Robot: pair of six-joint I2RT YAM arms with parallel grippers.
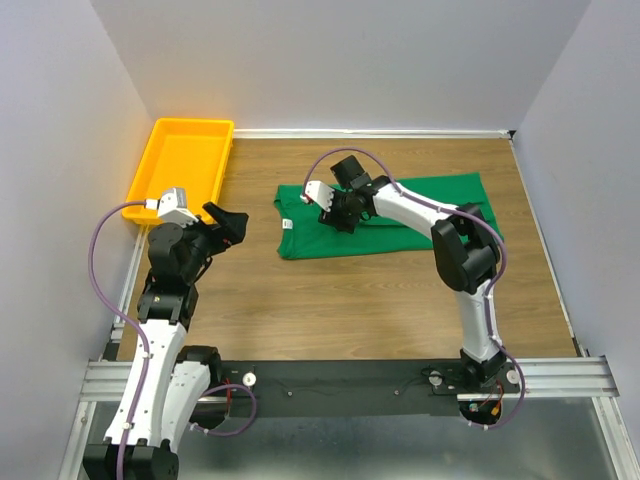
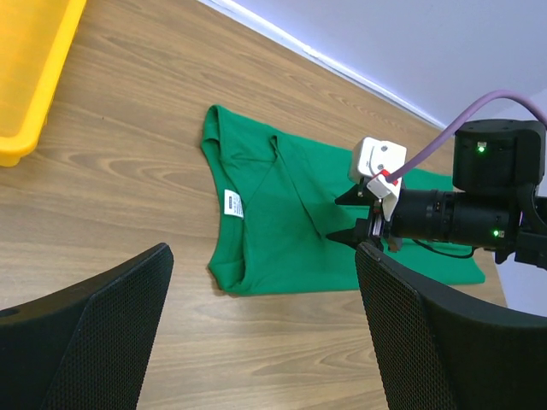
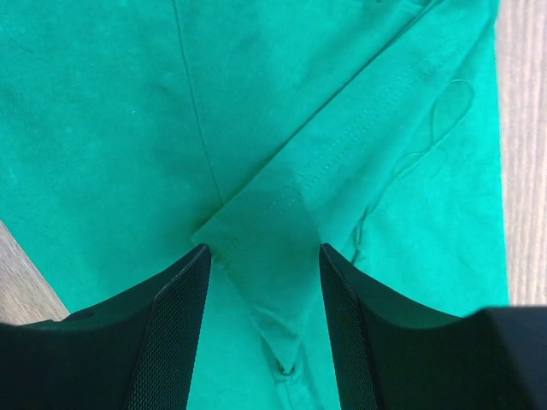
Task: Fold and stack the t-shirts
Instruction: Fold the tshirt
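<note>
Open lane of bare table (image 1: 300, 300) along the near side; tighter going farther in.
Blocked far left by the tray (image 1: 178, 160), tucked in the corner. Passable between tray and shirt (image 1: 440, 195), though partly taken up by the left gripper (image 1: 228, 225), jaws wide. Barred over the shirt's left half by the right arm (image 1: 410, 208) and right gripper (image 1: 335, 212), jaws parted astride a fold. Hemmed by walls (image 1: 350, 60) left, far, right.

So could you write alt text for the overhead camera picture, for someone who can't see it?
Seen from above, a green t-shirt lies partly folded on a wooden table, with the right gripper poised over it near the collar end. The left gripper hangs open beside the shirt, close to a yellow tray in the table's far left corner.
</note>
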